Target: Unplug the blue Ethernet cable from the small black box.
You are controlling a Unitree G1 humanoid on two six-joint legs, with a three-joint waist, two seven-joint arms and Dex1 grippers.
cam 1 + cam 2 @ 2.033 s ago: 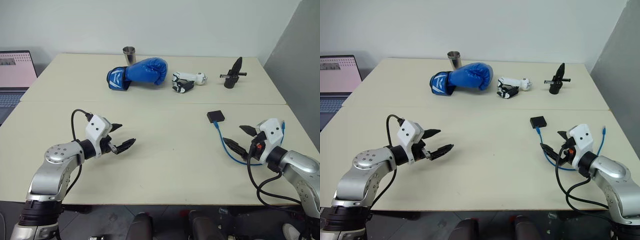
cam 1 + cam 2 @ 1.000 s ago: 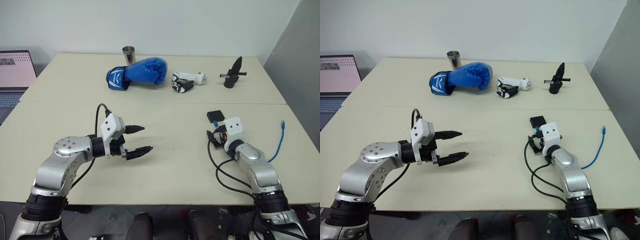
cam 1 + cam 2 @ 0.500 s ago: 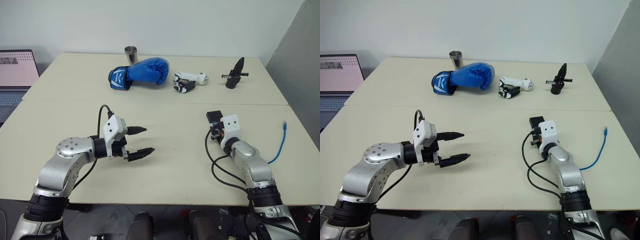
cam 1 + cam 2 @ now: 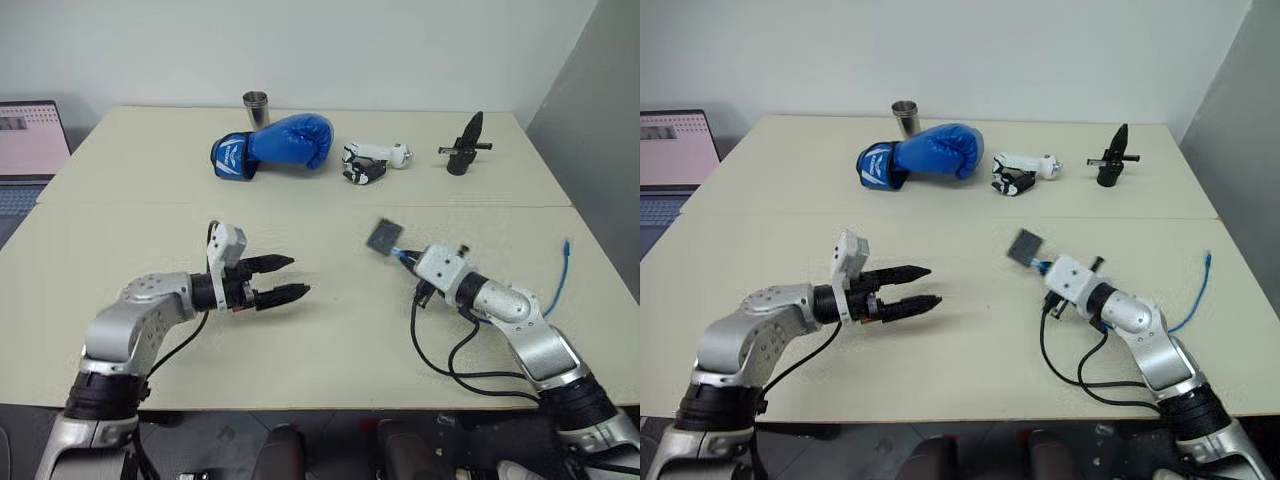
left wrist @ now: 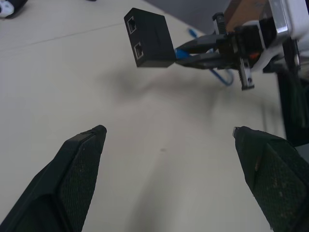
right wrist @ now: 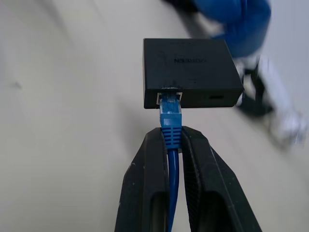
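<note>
The small black box [image 4: 384, 237] hangs in the air above the table's middle right, carried by the plug in its port. My right gripper [image 6: 171, 137] is shut on the blue Ethernet cable [image 6: 170, 116] just behind that plug, which sits in the box [image 6: 190, 72]. The rest of the cable trails to the right, its free end [image 4: 566, 246] lying near the table's right edge. My left gripper [image 4: 295, 277] stands open and empty to the left of the box, pointing at it. In the left wrist view, the box [image 5: 148, 37] shows two ports on its near face.
At the back of the table lie a blue boxing glove [image 4: 275, 145], a metal cup [image 4: 256, 108], a white and black gadget [image 4: 372, 162] and a black pointed clamp [image 4: 465, 145]. A laptop [image 4: 30, 140] stands off the left edge.
My right gripper shut on the cable beside the box, then swung left, lifting the box off the table. The left gripper rolled, shifted a little and stayed open.
</note>
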